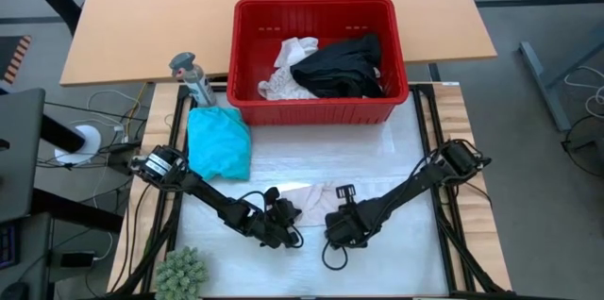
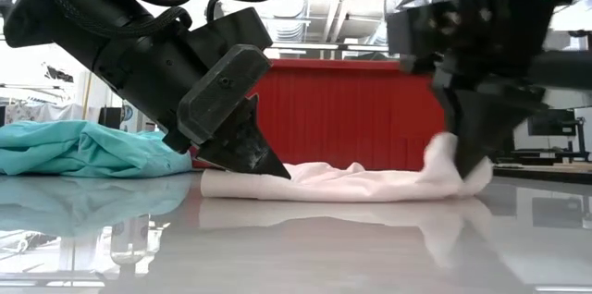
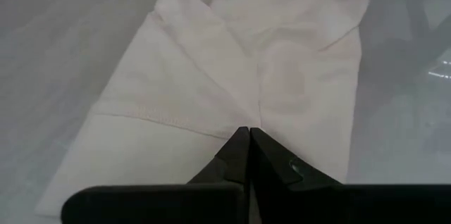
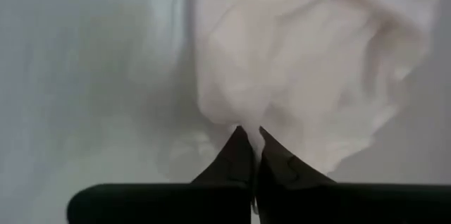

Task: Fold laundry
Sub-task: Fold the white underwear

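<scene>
At the far left of the table (image 1: 406,140) a teal garment (image 1: 219,141) lies in a heap, apart from the work and just beside the red basket (image 1: 247,55), which holds a black garment (image 1: 342,66) and a white one (image 1: 294,55) not yet taken out. In the middle of the table, in front of the basket, a pale cream garment (image 2: 351,183) is spread flat, and both arms are bent over it. The left claw (image 2: 268,166) is clenched on the garment's left end, its fingers pinched together with the tip down at the table; the left wrist view shows a hemmed edge and a crease of cloth running right into the closed tip. To the right, the right claw (image 2: 474,160) is likewise clenched on the garment's right end, where the low view shows the cloth bunched and raised a little off the table around the fingers. By the look of it, the step in hand is the grasp for a fold of this cream piece: both ends are pinched, and nothing is yet turned over. The next move probably calls for the right claw to open and close again for a fresh grip on the cloth, while the left claw stays still and keeps its end pinched. A thin pinch may slip, or the limp cloth may sag and wrinkle.
</scene>
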